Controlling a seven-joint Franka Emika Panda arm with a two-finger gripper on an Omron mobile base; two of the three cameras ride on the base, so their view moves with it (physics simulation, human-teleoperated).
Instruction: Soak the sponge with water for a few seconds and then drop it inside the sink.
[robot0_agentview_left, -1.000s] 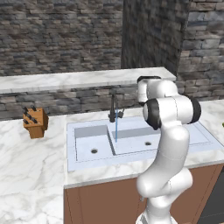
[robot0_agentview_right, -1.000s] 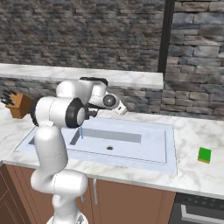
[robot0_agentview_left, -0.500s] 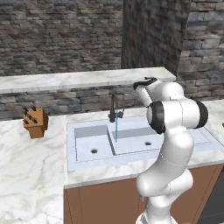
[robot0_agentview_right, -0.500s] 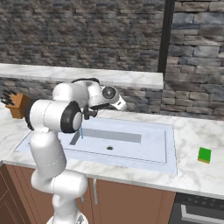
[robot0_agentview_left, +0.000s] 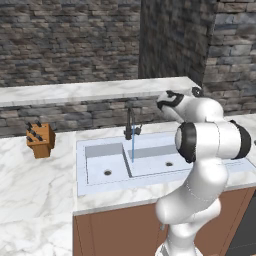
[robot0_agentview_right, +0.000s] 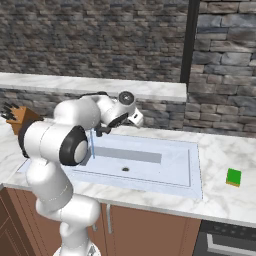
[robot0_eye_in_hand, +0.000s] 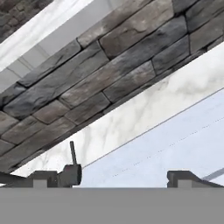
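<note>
Sponge (robot0_agentview_right: 233, 177): green block lying on the marble tabletop (robot0_agentview_right: 220, 200) to the right of the sink (robot0_agentview_right: 192, 172), well apart from the gripper (robot0_agentview_right: 137, 119), which hangs above the sink's rear edge near the faucet (robot0_agentview_left: 130, 125). Water (robot0_agentview_left: 132, 147) runs in a thin stream into the basin. Risk: the long sideways reach to the sponge could carry the arm across the faucet or bring the jaws down off-centre, nudging the flat block along the tabletop instead of seating it. Jaws: spread wide, holding nothing and touching nothing.
</note>
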